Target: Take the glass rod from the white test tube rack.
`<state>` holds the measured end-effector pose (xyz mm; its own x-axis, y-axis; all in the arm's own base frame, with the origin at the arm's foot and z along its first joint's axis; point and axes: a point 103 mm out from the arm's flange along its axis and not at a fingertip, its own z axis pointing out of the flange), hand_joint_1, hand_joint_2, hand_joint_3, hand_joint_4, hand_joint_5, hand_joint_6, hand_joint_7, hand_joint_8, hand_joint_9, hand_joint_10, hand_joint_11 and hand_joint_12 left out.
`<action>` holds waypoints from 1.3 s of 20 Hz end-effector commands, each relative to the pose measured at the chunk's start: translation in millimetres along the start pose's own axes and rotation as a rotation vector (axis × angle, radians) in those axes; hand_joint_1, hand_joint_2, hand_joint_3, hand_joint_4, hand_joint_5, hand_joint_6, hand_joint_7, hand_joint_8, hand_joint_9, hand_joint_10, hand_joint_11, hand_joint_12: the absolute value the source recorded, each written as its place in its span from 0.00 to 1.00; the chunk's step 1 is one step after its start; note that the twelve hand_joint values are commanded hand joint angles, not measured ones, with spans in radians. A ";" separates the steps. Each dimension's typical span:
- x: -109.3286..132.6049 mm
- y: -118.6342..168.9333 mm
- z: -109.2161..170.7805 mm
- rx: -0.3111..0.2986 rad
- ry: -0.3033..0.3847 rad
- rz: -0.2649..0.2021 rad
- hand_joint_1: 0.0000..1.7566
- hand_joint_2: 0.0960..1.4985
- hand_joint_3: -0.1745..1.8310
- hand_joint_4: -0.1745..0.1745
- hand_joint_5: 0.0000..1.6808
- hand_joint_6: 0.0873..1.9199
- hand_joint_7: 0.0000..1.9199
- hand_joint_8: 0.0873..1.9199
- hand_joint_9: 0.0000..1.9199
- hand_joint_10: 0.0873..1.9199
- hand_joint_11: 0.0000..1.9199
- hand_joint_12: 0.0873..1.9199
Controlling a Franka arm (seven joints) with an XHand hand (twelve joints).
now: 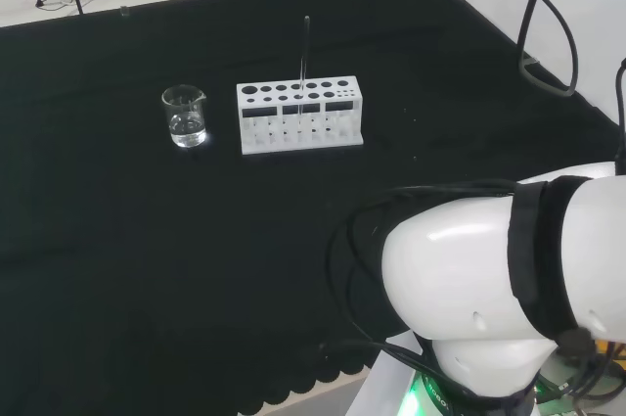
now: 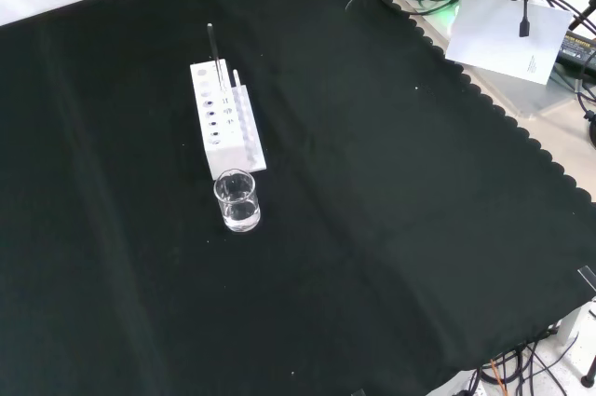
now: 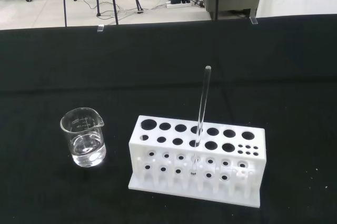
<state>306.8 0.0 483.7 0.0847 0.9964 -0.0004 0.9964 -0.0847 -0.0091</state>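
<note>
- The rod (image 3: 201, 113) stands nearly upright in a hole of the rack (image 3: 197, 161), untouched; in the head view the beaker (image 1: 185, 115) sits at the rack's 9 o'clock.
- You cannot tell whether the hand is wide or narrow.
- Bring the hand over the table (image 1: 117, 240) to the rod's bare upper half, pinch there, and lift straight up so the rack does not tip.
- The rod's lower end is hard to trace inside the rack, so its depth is uncertain.
</note>
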 end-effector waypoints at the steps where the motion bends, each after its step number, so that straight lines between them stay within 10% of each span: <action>1: 7.0 5.5 0.9 -0.003 -0.007 0.002 0.36 0.51 0.40 0.15 0.03 0.00 0.00 0.27 0.00 0.36 0.00 0.55; 11: -7.6 20.0 6.7 -0.010 0.009 0.002 0.35 0.55 0.34 0.15 0.03 0.00 0.00 0.27 0.00 0.37 0.00 0.56; 26: 11.8 155.1 28.4 0.010 0.024 -0.010 0.34 0.57 0.31 0.16 0.04 0.00 0.00 0.32 0.00 0.42 0.00 0.62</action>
<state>394.3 -2.0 462.9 0.0815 0.9962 0.0292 0.9963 -0.0807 -0.0289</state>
